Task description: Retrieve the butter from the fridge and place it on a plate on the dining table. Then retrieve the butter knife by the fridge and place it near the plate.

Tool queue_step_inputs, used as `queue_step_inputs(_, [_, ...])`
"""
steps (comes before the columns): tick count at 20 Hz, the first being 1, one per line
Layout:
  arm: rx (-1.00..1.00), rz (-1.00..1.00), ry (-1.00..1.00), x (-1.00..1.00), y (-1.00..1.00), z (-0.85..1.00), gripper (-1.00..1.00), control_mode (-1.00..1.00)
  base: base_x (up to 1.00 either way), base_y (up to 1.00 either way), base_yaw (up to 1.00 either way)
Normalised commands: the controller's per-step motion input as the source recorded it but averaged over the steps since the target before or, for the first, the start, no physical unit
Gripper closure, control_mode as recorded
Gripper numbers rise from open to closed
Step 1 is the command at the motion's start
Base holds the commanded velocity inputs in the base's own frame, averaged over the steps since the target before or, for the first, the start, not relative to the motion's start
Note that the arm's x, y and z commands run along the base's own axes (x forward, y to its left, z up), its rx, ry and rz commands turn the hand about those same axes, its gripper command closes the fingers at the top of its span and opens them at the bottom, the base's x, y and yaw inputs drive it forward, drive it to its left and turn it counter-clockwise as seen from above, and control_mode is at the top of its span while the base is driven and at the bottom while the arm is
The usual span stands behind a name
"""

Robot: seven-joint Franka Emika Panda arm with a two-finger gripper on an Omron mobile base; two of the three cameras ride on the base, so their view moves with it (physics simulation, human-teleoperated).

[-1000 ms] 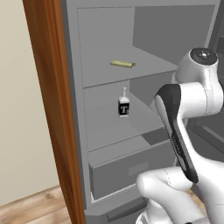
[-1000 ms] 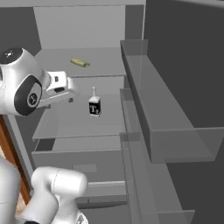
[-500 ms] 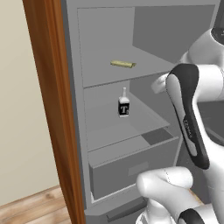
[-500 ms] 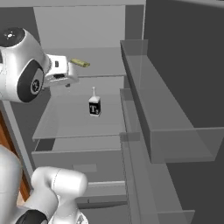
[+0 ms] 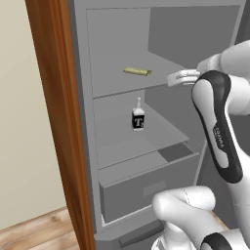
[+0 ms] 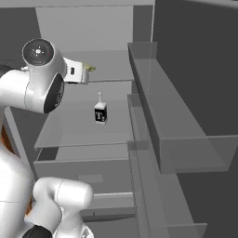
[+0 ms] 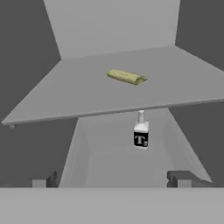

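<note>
Right now the fridge [image 5: 93, 161] stands open, and the butter [image 5: 136, 72] lies flat on the upper shelf [image 7: 70, 98], a little way back from the front edge; nothing is touching it. The tool [image 5: 179, 77] hangs just in front of that shelf edge, off to the butter's right in the left base view, with its two fingers spread wide and nothing between them. A small white bottle [image 7: 141, 134] stands on the shelf below — that one is not wanted.

What could go wrong; the butter is thin and lies low, so if the tool goes in too high the fingers may shut on air; too low, and they may bump the shelf edge and stop. A push from one finger could slide the butter to the back wall — harder to reach there; a poor pinch near one end might let it tip and drop.
</note>
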Motion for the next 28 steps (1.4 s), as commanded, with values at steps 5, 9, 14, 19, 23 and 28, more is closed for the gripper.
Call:
queue_step_inputs(5, [0.05, 0.01, -0.02, 0.16, 0.05, 0.47, -1.0, -1.0, 0.0, 0.0, 0.0])
queue_step_inputs(9, [-0.01, 0.07, 0.06, 0.37, 0.0, 0.01, -1.0, -1.0, 0.0, 0.0, 0.0])
queue_step_inputs(14, [0.0, 0.07, 0.01, 0.38, 0.0, -0.24, -1.0, -1.0, 0.0, 0.0, 0.0])
queue_step_inputs(19, [-0.02, 0.06, -0.02, 0.39, 0.0, -0.24, -1.0, -1.0, 0.0, 0.0, 0.0])
queue_step_inputs(23, [-0.06, 0.04, -0.03, 0.52, 0.01, -0.11, -1.0, -1.0, 0.0, 0.0, 0.0])
queue_step_inputs(28, [-0.09, 0.04, 0.0, 0.56, 0.0, 0.0, -1.0, -1.0, 0.0, 0.0, 0.0])
